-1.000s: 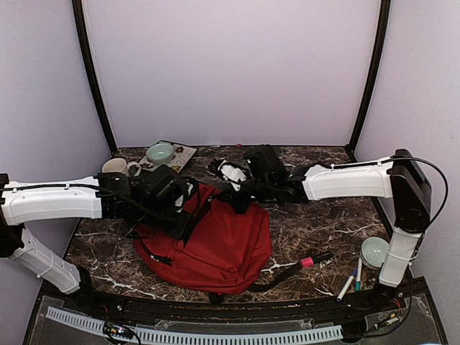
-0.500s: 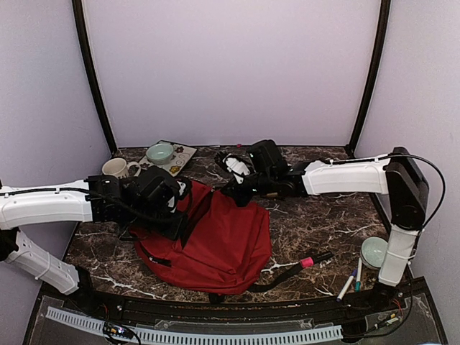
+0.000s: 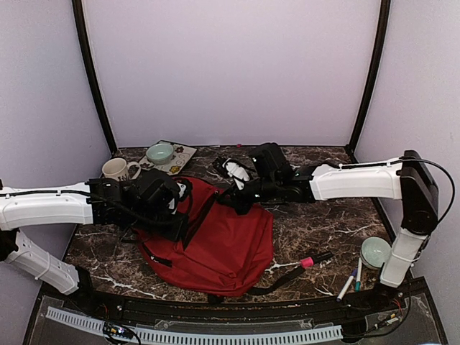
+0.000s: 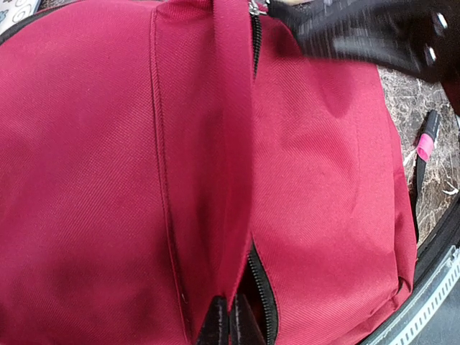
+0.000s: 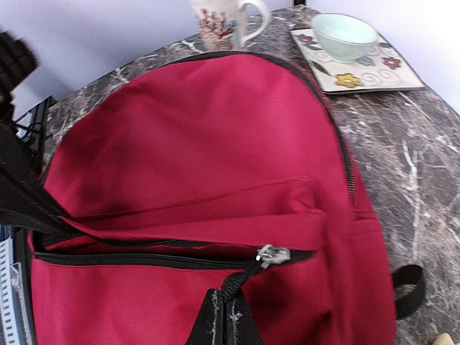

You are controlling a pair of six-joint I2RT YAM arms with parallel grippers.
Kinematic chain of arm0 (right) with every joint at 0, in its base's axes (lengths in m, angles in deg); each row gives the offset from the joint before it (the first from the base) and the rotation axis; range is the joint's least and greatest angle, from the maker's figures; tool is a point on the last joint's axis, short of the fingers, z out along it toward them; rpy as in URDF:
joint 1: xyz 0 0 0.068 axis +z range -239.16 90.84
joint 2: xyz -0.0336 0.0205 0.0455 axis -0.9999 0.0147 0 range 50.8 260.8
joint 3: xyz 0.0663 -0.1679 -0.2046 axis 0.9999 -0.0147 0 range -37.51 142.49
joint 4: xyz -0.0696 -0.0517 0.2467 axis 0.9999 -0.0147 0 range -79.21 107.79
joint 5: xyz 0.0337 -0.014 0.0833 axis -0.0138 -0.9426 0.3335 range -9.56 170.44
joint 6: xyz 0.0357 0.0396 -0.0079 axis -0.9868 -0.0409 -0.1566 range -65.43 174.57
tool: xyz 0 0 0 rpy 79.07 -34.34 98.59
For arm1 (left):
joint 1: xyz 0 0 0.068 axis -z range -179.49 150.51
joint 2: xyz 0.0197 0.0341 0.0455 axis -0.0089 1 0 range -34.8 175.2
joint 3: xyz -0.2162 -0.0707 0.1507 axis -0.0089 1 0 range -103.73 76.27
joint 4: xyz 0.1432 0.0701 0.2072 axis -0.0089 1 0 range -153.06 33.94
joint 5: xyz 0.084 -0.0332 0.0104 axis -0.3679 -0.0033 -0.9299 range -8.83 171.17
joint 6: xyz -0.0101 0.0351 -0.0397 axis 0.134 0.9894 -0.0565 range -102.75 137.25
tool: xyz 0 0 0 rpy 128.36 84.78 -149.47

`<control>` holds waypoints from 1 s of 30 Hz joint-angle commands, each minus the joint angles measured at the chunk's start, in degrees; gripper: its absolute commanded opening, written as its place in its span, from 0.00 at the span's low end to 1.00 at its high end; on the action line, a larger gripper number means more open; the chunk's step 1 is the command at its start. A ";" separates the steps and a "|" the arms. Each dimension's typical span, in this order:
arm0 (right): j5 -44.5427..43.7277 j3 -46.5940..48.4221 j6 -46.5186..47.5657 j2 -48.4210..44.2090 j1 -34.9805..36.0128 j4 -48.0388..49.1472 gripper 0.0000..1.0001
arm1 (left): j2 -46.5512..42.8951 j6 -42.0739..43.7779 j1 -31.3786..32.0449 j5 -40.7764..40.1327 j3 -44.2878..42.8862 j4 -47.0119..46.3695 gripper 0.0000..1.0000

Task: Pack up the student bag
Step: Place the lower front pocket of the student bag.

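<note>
student bag (image 3: 230,248): no brand or label legible
mug (image 5: 219,21): red print, upper centre, nothing readable
tray (image 5: 377,77): flower motifs, no text

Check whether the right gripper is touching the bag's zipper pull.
Touching. The right wrist view shows the right gripper pinched shut on the black zipper pull of the student bag.

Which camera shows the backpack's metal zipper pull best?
Right wrist view: the zipper pull sits close and sharp on the student bag, just above the right gripper. Left wrist view catches only a sliver at its top edge; overhead it's too small.
</note>
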 commanded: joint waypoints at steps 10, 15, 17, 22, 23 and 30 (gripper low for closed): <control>4.85 2.16 -0.63 -0.71 4.38 0.43 0.00 | -1.43 0.50 0.17 0.30 0.63 -0.87 0.00; 8.83 6.01 3.80 0.95 8.31 -5.73 0.00 | -1.51 0.71 0.17 1.04 0.97 -0.96 0.00; 7.18 4.95 5.57 0.37 9.52 -6.26 0.00 | -1.36 1.19 0.17 1.59 0.31 -0.08 0.01; -10.54 -1.77 4.35 -1.91 8.37 -1.42 0.00 | -2.27 1.10 0.17 -0.80 -4.54 4.66 0.32; -11.85 -2.32 4.20 -1.99 7.86 -1.31 0.00 | -2.76 0.94 0.10 -1.80 -5.09 4.90 0.38; -11.49 -2.38 3.75 -1.80 6.22 -0.91 0.00 | -2.50 4.39 -0.35 -2.02 -5.94 4.13 0.42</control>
